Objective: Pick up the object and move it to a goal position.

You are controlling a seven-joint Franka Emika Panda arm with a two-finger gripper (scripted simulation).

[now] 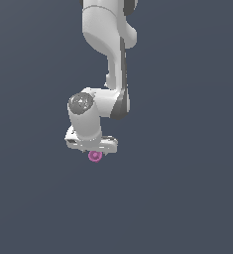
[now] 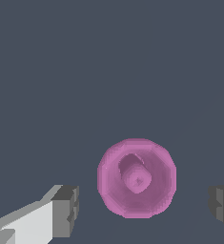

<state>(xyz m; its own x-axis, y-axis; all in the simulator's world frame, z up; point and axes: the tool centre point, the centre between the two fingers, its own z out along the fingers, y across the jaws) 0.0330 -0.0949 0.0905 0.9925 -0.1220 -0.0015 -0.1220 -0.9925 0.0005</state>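
Gripper (image 2: 142, 209) stands wide apart, grey fingertips (image 2: 66, 209) clear of the object (image 2: 137, 177) on both sides; nothing is held. In the exterior view the pink object (image 1: 94, 156) sits just below centre frame, directly under the white arm (image 1: 108, 59).

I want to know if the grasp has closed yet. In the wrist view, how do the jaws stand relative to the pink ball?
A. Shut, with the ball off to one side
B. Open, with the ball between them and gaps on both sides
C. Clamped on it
B: in the wrist view the pink ball lies between the gripper's two fingers, with bare floor showing on each side of it.
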